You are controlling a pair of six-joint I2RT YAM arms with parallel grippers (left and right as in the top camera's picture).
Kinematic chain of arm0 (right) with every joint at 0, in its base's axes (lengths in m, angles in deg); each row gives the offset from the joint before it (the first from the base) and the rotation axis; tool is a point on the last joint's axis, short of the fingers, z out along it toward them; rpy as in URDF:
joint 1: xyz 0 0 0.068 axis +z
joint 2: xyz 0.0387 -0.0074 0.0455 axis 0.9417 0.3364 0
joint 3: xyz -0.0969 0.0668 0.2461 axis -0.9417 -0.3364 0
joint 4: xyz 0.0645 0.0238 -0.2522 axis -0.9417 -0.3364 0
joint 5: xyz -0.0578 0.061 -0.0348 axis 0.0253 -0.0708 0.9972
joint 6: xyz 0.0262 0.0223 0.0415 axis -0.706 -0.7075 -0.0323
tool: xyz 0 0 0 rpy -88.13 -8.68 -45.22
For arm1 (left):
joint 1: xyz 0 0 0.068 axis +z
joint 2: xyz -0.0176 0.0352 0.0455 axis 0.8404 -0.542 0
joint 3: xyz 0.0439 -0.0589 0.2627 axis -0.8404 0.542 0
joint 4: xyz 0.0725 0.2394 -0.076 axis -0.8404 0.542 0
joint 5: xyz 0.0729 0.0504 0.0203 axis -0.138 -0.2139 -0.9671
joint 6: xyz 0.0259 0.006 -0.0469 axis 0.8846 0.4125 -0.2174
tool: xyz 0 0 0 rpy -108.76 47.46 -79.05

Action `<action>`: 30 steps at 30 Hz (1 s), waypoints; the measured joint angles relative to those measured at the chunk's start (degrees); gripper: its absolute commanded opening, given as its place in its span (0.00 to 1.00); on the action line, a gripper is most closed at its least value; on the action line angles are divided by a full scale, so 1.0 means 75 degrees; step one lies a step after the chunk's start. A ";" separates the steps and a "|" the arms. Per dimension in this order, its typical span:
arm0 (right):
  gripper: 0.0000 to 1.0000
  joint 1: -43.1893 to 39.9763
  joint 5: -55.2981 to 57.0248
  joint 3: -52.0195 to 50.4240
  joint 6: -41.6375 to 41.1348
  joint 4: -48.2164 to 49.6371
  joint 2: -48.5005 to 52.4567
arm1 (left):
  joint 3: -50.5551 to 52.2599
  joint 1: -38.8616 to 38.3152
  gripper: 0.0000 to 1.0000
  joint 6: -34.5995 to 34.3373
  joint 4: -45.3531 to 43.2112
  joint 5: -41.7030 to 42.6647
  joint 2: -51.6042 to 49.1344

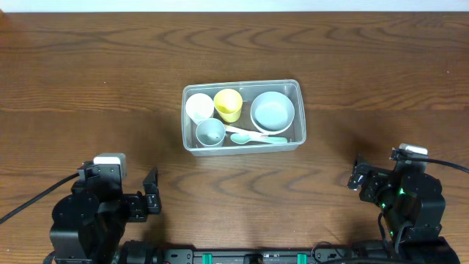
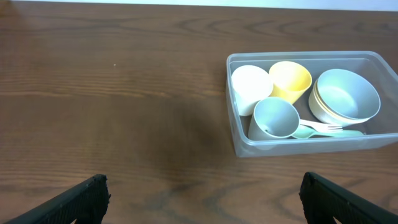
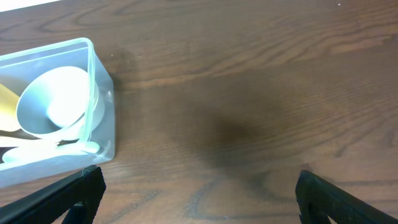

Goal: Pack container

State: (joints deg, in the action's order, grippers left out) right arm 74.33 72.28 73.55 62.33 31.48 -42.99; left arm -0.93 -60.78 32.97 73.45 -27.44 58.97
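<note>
The clear container (image 1: 300, 110) stands in the middle of the wooden table. It holds a white cup (image 1: 198, 108), a yellow cup (image 1: 228, 105), a grey-blue cup (image 1: 211, 133), a pale blue bowl (image 1: 272, 111), a white fork (image 1: 245, 131) and a mint spoon (image 1: 267, 140). My left gripper (image 1: 119, 180) sits near the front left edge, open and empty, well short of the container (image 2: 311, 144). My right gripper (image 1: 394, 174) rests at the front right, open and empty too. In the right wrist view the container's corner (image 3: 102, 118) lies to the upper left of the gripper (image 3: 199, 174).
Bare wood surrounds the container on every side. Both arm bases occupy the table's front edge. In the left wrist view, only wood grain lies between the spread fingers of the gripper (image 2: 204, 180).
</note>
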 measured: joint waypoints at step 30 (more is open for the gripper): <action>0.99 0.0000 0.0082 -0.1335 -0.0026 0.0420 -0.2739 | 0.0017 0.0000 0.98 0.0000 -0.0020 -0.0003 0.0000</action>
State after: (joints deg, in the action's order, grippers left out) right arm 74.33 72.90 63.54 62.14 34.63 -63.53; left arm -0.80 -60.78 32.97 73.29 -27.46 58.97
